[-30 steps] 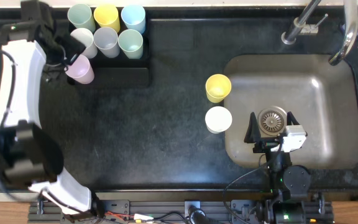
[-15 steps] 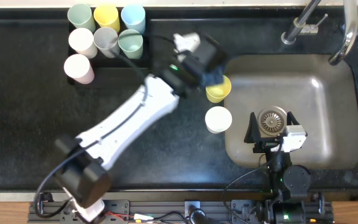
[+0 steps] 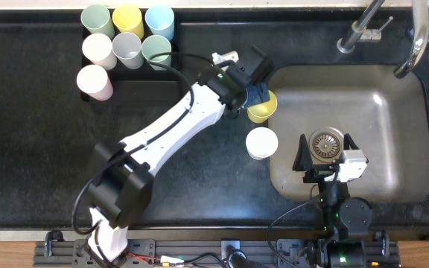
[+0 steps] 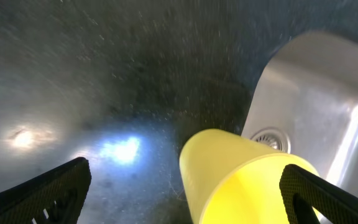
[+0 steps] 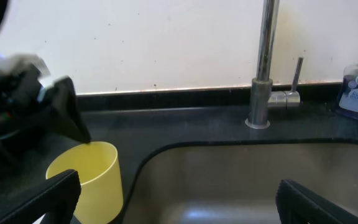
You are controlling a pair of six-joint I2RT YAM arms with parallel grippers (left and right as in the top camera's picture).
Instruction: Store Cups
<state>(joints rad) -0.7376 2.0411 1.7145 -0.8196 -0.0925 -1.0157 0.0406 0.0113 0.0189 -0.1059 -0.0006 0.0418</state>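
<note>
Left gripper (image 3: 258, 89) hangs over the yellow cup (image 3: 264, 112), which stands on the counter just left of the sink (image 3: 393, 89), with the white cup (image 3: 261, 143) just nearer. From the top I can't make out its fingers, but my left wrist cam has them spread wide, cup between. Right gripper (image 3: 325, 143) sits over the drain, fingers apart, and its cam catches the faucet (image 5: 263, 68) at the far side.

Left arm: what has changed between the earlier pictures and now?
The left gripper let go of the pink cup at the rack and swung right to the yellow cup, which it now straddles, open. The right gripper, white cup and racked cups stayed put.
</note>
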